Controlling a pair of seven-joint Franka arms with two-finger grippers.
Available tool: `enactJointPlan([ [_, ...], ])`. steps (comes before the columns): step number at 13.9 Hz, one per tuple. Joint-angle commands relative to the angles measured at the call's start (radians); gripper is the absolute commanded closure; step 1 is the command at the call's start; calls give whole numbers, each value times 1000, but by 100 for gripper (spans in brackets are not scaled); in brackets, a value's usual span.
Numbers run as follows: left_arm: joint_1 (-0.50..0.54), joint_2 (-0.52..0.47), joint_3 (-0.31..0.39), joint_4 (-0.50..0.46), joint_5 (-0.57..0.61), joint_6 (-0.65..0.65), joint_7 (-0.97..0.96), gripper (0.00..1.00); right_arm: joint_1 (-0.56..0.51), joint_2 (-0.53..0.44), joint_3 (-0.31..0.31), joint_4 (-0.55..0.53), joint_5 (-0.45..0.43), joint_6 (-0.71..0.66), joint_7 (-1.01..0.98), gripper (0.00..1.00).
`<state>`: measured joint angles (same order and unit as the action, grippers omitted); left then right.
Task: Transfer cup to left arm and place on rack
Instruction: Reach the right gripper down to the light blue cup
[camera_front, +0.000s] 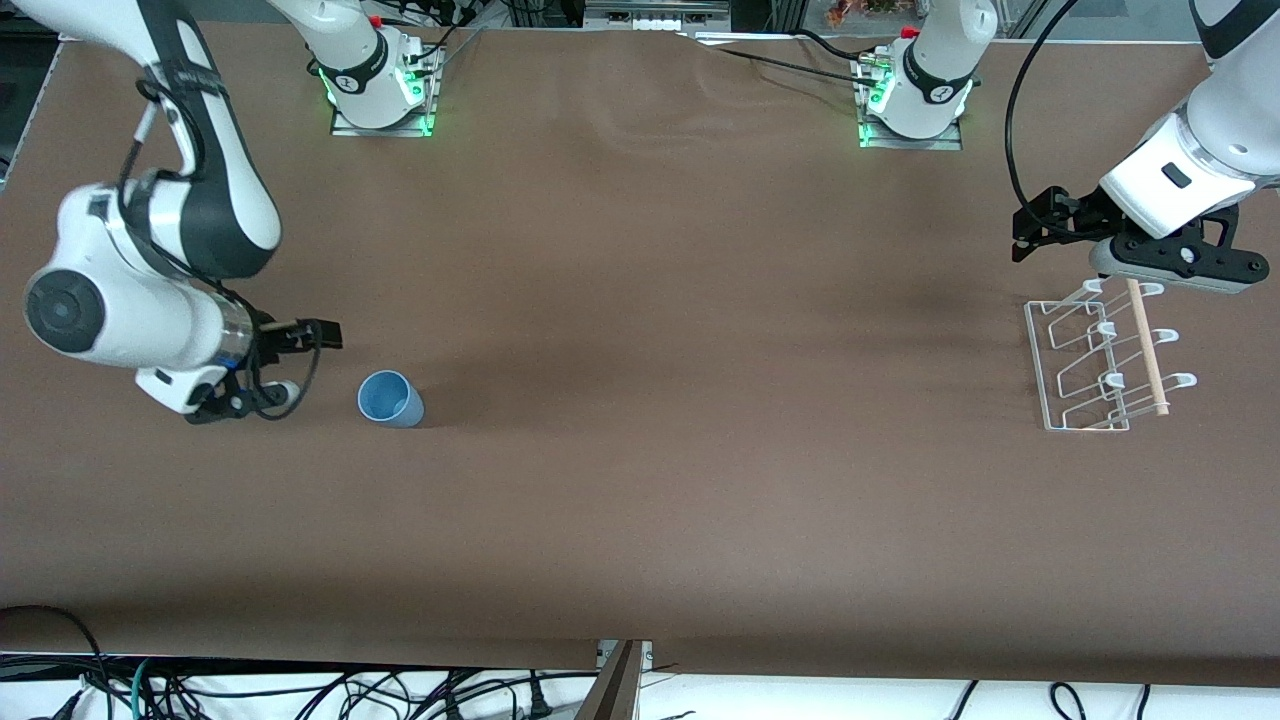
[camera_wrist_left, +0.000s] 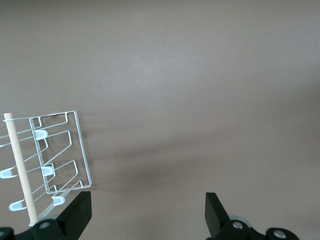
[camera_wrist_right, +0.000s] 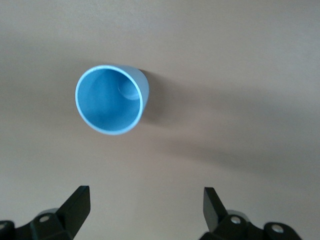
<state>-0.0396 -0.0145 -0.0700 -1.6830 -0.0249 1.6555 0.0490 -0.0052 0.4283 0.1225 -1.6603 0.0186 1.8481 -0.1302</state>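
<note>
Step in hand, judging from layout: first pickup of the light-blue cup (camera_front: 390, 399), standing upright and open end up on the brown table cover (camera_front: 640, 400) toward the right arm's end, well apart from the white wire rack (camera_front: 1100, 365) at the left arm's end. Right gripper (camera_front: 262, 392) still well above the table, not yet down at the cup, jaws spread wide, nothing held; right wrist view shows both black fingertips (camera_wrist_right: 75, 205) short of the cup rim and no contact. To do it well: centre jaws on the cup body, come down so pads land below the rim on the tapered wall, close gently since thin plastic likely flexes or pops upward; grip low on one side to leave wall free for the handover. Left gripper (camera_front: 1040, 225) waiting over the rack's farther end, jaws fully apart, empty. Hard to make out: right fingertips in the front view, masked by the wrist and cabling; exact height of the right gripper above the table; rack partly covered by the left gripper in the front view and cut off at the edge in the left wrist view, wooden dowel (camera_front: 1146, 345) visible, peg count unclear.
</note>
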Motion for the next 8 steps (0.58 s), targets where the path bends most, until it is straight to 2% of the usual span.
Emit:
enactJointPlan([
  [1, -2, 7, -1, 22, -7, -11, 22, 0, 14, 105, 2, 132, -9, -15, -14, 0],
  [3, -2, 8, -1, 23, -6, -11, 22, 0, 22, 177, 2, 195, -5, 17, 9, 0],
  [5, -2, 7, -1, 23, -6, -10, 22, 0, 31, 214, 2, 198, -3, 104, 61, 0],
  [8, -2, 8, -2, 25, -6, -8, 22, 0, 41, 233, 2, 198, -9, 120, 70, 0],
])
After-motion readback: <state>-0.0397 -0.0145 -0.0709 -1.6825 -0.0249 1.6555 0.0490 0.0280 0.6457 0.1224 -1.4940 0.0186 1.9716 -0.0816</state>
